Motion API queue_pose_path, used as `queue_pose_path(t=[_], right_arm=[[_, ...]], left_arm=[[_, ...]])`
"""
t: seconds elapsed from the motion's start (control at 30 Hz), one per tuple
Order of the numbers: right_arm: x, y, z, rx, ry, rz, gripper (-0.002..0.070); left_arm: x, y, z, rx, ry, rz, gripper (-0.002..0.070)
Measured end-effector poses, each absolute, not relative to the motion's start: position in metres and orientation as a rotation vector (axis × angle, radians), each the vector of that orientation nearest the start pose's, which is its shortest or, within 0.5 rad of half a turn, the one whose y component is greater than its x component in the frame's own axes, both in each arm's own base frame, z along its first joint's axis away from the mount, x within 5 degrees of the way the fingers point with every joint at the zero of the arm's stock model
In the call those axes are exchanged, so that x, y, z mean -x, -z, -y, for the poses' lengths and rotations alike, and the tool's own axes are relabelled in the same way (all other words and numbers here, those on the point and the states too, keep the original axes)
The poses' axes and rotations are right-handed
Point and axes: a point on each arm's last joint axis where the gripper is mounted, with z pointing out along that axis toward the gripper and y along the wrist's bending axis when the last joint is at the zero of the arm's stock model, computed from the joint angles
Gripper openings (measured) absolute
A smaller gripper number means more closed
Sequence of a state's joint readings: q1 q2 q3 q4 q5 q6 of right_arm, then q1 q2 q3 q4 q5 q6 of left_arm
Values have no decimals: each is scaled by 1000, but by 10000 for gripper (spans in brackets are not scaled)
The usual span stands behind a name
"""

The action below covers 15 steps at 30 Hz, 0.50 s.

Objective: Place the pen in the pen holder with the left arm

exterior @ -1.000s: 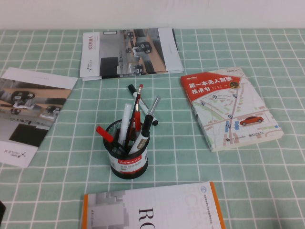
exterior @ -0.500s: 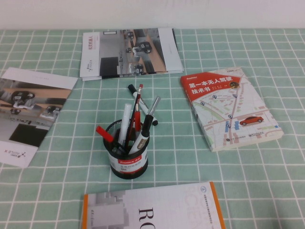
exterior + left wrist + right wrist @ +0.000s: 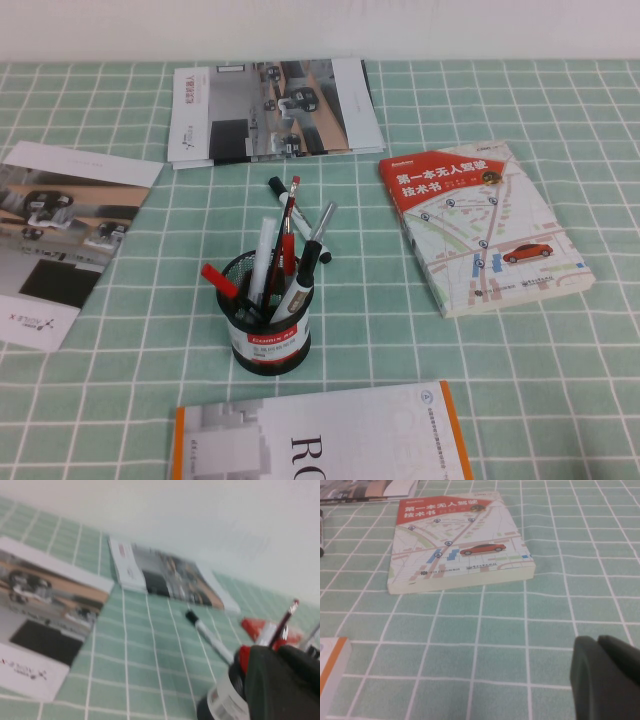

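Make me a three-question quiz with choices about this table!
1. Where is the marker? A in the cup; B on the cloth behind the cup; C on the book.
2. What colour is the car on the book? A blue; B red; C yellow.
3. The marker is: A lying flat; B standing up; C held.

B: it lies on the cloth behind the cup.
B: the cover shows a red car.
A: it lies flat; the left gripper is high up, short of the cup, the right gripper over cloth near the book.
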State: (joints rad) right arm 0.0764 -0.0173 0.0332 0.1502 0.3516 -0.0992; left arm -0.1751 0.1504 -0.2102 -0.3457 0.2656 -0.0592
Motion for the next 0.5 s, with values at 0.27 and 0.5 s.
queue_pose_path(t=[0.27,0.5], right_arm=[[-52,-172,-9,68,-130,-1848,-20],[-52,-172,-9,68,-130,-1848,-20]], left_arm=[[-101,-324,35,-52,458,-2003,-4],[-181,-379,54,-198,423,-2171,-4]])
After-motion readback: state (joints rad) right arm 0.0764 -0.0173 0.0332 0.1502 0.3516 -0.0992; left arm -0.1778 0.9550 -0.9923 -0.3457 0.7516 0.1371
